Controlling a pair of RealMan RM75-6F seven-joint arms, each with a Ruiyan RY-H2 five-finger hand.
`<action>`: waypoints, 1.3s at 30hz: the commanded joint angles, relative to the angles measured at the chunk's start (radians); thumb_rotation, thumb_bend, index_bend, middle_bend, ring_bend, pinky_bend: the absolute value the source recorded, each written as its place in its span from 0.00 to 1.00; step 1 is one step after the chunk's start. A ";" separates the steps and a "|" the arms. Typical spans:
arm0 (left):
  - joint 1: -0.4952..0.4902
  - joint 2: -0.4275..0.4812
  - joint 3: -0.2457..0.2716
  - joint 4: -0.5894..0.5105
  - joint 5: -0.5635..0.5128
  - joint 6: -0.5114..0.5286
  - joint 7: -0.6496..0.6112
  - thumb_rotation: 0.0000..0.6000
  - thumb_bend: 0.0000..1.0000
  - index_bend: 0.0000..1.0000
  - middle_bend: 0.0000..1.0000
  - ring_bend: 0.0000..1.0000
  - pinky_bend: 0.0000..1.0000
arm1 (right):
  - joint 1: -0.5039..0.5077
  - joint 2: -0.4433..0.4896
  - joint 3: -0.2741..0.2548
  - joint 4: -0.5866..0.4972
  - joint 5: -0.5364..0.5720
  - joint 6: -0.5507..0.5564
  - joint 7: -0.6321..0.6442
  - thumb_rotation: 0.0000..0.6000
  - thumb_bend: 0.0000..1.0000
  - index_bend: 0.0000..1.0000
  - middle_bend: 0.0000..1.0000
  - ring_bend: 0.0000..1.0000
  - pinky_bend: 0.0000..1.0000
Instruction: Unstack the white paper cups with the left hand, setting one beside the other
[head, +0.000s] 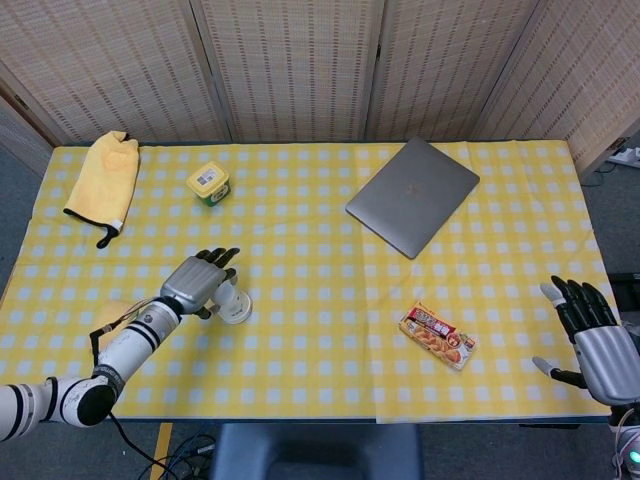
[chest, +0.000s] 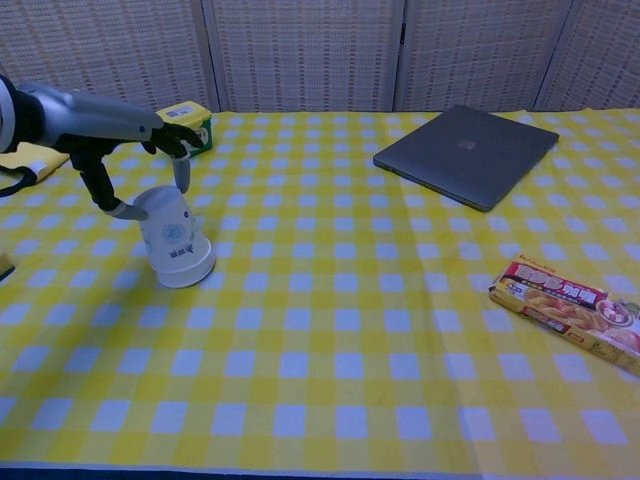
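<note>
The white paper cups (chest: 176, 240) stand upside down as one stack, leaning a little, on the yellow checked cloth; the head view shows them (head: 236, 304) left of centre. My left hand (chest: 130, 130) reaches over their top from the left with its fingers spread. Its thumb (chest: 122, 211) touches the upper left side of the stack, and the other fingers hang just above the top. In the head view the left hand (head: 197, 280) covers part of the cups. My right hand (head: 595, 340) hangs open off the table's right front corner, holding nothing.
A closed grey laptop (head: 412, 195) lies at the back right. A curry box (head: 437, 335) lies front right. A green tub with a yellow lid (head: 207, 183) stands behind the cups, and a yellow cloth (head: 105, 180) lies at the far left.
</note>
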 joint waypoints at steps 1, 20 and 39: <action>-0.002 0.009 0.001 -0.014 0.001 0.010 0.005 1.00 0.35 0.35 0.00 0.00 0.17 | 0.000 0.000 -0.001 0.000 -0.001 0.000 0.001 1.00 0.09 0.00 0.00 0.00 0.00; -0.036 0.177 -0.003 -0.266 -0.082 0.172 0.153 1.00 0.35 0.36 0.00 0.00 0.17 | -0.006 0.004 -0.007 -0.001 -0.020 0.015 0.005 1.00 0.09 0.00 0.00 0.00 0.00; 0.083 0.283 0.030 -0.253 0.003 0.176 0.061 1.00 0.35 0.36 0.00 0.00 0.17 | 0.001 -0.015 -0.005 -0.017 -0.010 -0.010 -0.052 1.00 0.09 0.00 0.00 0.00 0.00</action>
